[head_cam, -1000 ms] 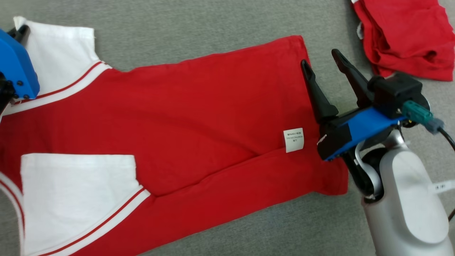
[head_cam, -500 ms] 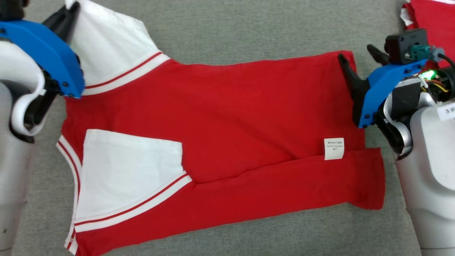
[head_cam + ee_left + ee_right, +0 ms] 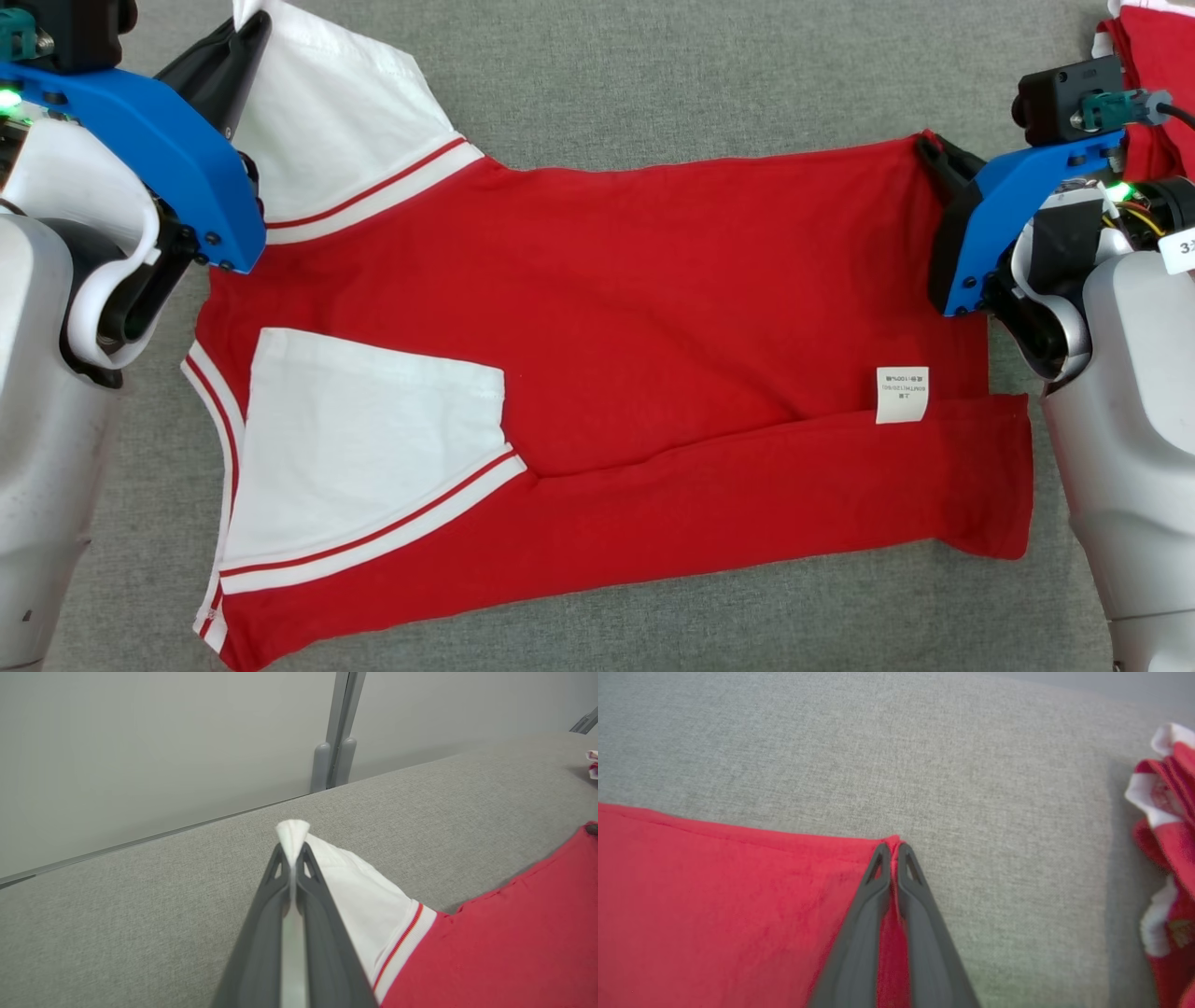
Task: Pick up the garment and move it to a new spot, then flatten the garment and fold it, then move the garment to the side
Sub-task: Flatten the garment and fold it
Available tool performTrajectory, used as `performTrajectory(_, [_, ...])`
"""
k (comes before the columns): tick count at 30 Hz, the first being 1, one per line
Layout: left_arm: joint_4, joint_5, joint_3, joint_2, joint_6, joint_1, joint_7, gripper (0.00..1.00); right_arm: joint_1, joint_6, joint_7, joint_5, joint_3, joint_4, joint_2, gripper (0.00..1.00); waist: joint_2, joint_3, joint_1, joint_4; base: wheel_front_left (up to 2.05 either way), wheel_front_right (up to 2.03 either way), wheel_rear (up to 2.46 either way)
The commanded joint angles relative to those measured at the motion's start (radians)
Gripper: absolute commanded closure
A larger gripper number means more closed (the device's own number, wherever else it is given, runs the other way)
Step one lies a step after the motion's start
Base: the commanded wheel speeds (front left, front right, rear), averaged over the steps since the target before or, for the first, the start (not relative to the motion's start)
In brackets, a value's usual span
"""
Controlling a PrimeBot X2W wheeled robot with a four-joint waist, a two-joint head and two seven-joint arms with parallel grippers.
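**Item:** one red knit shirt (image 3: pixel 597 308) with white sleeves and red-striped cuffs. We find it spread across the grey woven tabletop (image 3: pixel 653 75), its near long edge already folded inward, its white care label (image 3: pixel 902 394) showing near the hem.

**Left gripper** (image 3: pixel 292 851): we note the jaws pressed together on the tip of the far white sleeve (image 3: pixel 345 112), with a tuft of cloth poking out past them.

**Right gripper** (image 3: pixel 891 851): jaws narrowed onto the far red hem corner, which is pinched thinly between them.

**Also present:** a crumpled red-and-white pile of clothing (image 3: pixel 1167 812) near the right arm.

**Risks, as we judge them:**
- The right pinch catches little cloth, so the corner could slip out when lifted.
- Uneven pulling between the two arms would skew the fold.
- A wide swing to the right might snag the pile.
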Motion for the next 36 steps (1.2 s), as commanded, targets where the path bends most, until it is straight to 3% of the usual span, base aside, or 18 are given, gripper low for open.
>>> performTrajectory(1, [0.000,-0.008,0.000,0.005,-0.001,0.003,-0.010,1.00,-0.021,0.000,-0.024,-0.002,-0.005,0.015,-0.001,1.00,0.0000,-0.004,0.0000,0.001,0.00,0.00,0.00])
performTrajectory(10, [-0.046,-0.048,0.007,0.009,-0.001,0.090,-0.072,1.00,0.039,0.000,-0.179,-0.004,0.005,0.035,-0.018,1.00,0.0000,-0.079,0.0000,0.015,0.00,0.00,0.00])
performTrajectory(20, [-0.212,-0.101,0.021,0.018,0.042,0.408,-0.177,1.00,0.282,0.000,-0.280,0.020,-0.025,-0.077,-0.045,1.00,0.0000,-0.226,0.0000,0.048,0.00,0.00,0.00])
performTrajectory(27, [-0.243,-0.132,0.015,-0.015,0.085,0.620,-0.255,1.00,0.470,0.000,-0.295,0.015,-0.089,-0.184,-0.007,1.00,0.0000,-0.300,0.0000,0.069,0.00,0.00,0.00])
performTrajectory(35, [-0.179,-0.166,0.006,-0.070,0.095,0.741,-0.331,1.00,0.609,0.000,-0.295,-0.014,-0.123,-0.246,0.056,1.00,0.0000,-0.336,0.0000,0.065,0.00,0.00,0.00])
performTrajectory(36, [-0.170,-0.172,0.012,-0.076,0.094,0.753,-0.345,1.00,0.622,0.000,-0.301,-0.017,-0.127,-0.252,0.064,0.80,0.0000,-0.339,0.0000,0.064,0.00,0.00,0.00])
